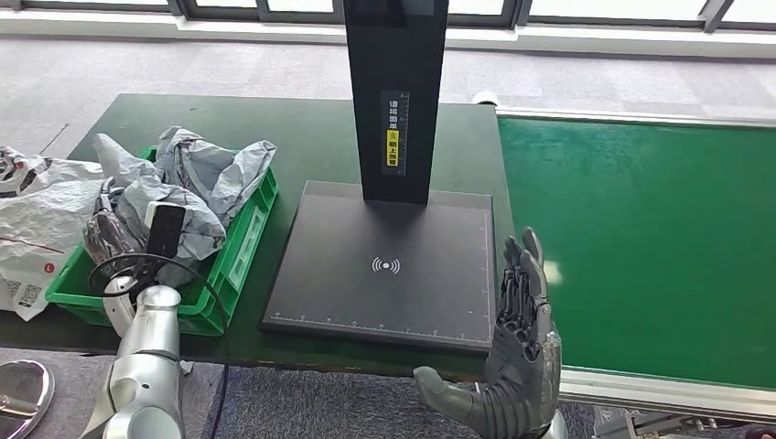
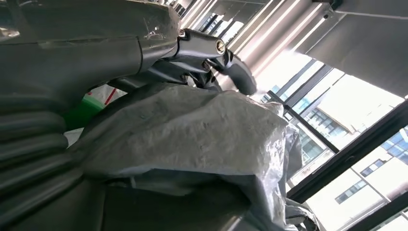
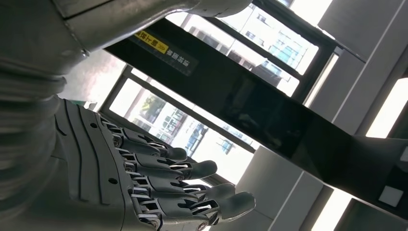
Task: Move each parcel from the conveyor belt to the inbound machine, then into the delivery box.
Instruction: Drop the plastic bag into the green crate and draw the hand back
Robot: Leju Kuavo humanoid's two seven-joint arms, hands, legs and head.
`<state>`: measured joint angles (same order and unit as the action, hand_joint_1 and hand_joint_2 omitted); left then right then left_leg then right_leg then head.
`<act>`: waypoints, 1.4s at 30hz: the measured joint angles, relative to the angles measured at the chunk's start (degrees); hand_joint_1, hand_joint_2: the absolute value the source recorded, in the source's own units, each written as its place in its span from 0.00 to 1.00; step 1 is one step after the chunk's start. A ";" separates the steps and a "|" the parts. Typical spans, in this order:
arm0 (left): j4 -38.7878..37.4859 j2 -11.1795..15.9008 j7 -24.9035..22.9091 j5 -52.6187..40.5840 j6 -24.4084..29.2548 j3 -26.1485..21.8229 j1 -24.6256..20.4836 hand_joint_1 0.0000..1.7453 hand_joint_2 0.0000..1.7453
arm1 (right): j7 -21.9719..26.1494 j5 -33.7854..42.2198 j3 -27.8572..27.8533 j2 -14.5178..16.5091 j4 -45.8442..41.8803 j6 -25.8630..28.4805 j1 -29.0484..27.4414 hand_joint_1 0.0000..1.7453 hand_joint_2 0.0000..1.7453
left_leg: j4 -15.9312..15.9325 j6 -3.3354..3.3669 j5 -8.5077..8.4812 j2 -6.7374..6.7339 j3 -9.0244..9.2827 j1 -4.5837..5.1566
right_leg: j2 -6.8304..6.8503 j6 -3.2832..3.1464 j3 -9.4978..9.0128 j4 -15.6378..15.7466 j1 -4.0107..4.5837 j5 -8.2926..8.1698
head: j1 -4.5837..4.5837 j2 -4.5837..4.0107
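Note:
My left hand (image 1: pixel 114 240) reaches into the green delivery box (image 1: pixel 242 242) at the left of the table, among crumpled grey parcels (image 1: pixel 210 169). In the left wrist view a grey parcel (image 2: pixel 192 130) lies against my left hand (image 2: pixel 72 62), with dark fingers (image 2: pixel 226 53) curled over its top. The black inbound machine (image 1: pixel 384 265) has a bare scanning plate and a tall pillar (image 1: pixel 395 91). My right hand (image 1: pixel 522 338) is raised at the plate's front right corner, fingers spread, holding nothing. The right wrist view shows my right hand (image 3: pixel 144 183) open below the pillar (image 3: pixel 269 106).
The green conveyor belt (image 1: pixel 641 247) runs along the right, with no parcel on the stretch I see. White plastic bags (image 1: pixel 37 219) lie left of the box. A black cable (image 1: pixel 137 265) loops over the box's front. Grey floor lies beyond the table.

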<state>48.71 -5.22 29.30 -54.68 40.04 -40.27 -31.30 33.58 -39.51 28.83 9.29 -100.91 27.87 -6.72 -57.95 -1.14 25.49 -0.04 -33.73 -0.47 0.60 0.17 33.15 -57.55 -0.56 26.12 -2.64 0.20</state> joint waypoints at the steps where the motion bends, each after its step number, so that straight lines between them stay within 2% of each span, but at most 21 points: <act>1: 0.69 -0.43 0.46 0.71 0.00 -0.01 0.49 0.00 0.00 | 0.01 -0.05 0.00 0.00 0.01 0.09 0.00 0.00 1.00 | 0.00 0.00 0.00 0.00 0.00 0.00 | 0.02 -0.01 0.00 0.00 0.01 0.01 | 0.01 0.00; 7: 5.68 -3.13 1.36 3.67 0.00 0.11 4.39 0.00 0.00 | 0.01 -0.25 0.04 0.00 0.12 0.59 0.00 0.00 1.00 | 0.00 -0.06 -0.06 -0.05 -0.11 -0.01 | 0.00 -0.04 0.13 0.00 0.06 -0.04 | 0.00 0.00; 17: 9.02 -4.63 1.45 4.04 0.00 0.22 6.10 0.00 0.00 | 0.01 -0.23 0.04 0.00 0.34 0.67 0.00 0.00 1.00 | -0.01 -0.08 -0.05 -0.06 -0.21 -0.01 | -0.04 -0.04 0.24 0.00 0.06 -0.04 | 0.00 0.00; 23: 12.93 -6.35 -0.17 2.97 0.00 1.63 7.69 0.00 0.00 | -0.05 -0.14 0.06 0.01 0.62 1.23 0.05 0.00 1.00 | -0.01 -0.07 -0.05 -0.05 -0.29 -0.01 | -0.02 -0.04 0.30 0.01 0.06 -0.03 | 0.00 0.00; 28: 18.20 -9.88 3.79 -3.01 0.00 1.64 7.72 0.00 0.00 | -0.61 -0.08 0.15 0.02 0.99 1.86 0.22 0.00 1.00 | -0.01 -0.07 -0.05 0.00 -0.34 -0.01 | 0.01 -0.02 0.29 0.01 0.04 -0.04 | 0.00 0.00; 32: 20.69 -11.83 5.82 -3.31 0.00 1.45 7.61 0.00 0.00 | -0.63 -0.07 0.21 0.02 1.26 2.36 0.34 0.00 1.00 | -0.01 -0.07 -0.05 -0.01 -0.34 0.00 | 0.00 -0.02 0.32 0.01 0.05 -0.05 | 0.00 0.00; 35: 21.51 -12.47 7.18 1.92 0.00 1.66 7.74 0.00 0.00 | -0.63 -0.13 0.22 0.02 1.35 3.14 0.34 0.00 1.00 | -0.01 -0.07 -0.05 -0.02 -0.34 -0.01 | -0.01 -0.02 0.34 0.01 0.06 -0.05 | 0.00 0.00; 37: 22.89 -12.58 7.92 10.18 0.00 3.26 8.91 0.00 0.00 | -0.65 -0.27 0.22 0.02 1.36 3.75 0.30 0.00 1.00 | -0.01 -0.09 -0.03 -0.09 -0.33 -0.02 | -0.08 -0.02 0.38 0.01 0.08 -0.05 | 0.00 0.00; 39: 26.30 -12.66 9.16 19.18 0.00 6.68 11.48 0.00 0.00 | -0.55 -0.31 0.21 0.02 1.36 4.38 0.25 0.00 1.00 | -0.01 -0.12 -0.01 -0.17 -0.34 -0.03 | -0.16 -0.03 0.41 0.00 0.09 -0.05 | 0.00 0.00; 42: 36.67 -13.41 10.73 26.07 0.00 12.65 17.45 0.00 0.00 | 1.18 1.36 0.09 0.07 1.43 4.92 0.15 0.00 1.00 | -0.01 -0.15 0.07 -0.21 -0.37 -0.05 | -0.23 -0.04 0.44 0.01 0.10 -0.01 | 0.00 0.00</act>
<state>85.39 -18.64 40.02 -28.61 40.04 -27.62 -13.85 34.77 -38.14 28.92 9.35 -99.49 32.79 -6.58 -57.96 -1.29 25.56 -0.25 -34.10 -0.52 0.37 0.13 33.59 -57.55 -0.46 26.10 -2.64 0.20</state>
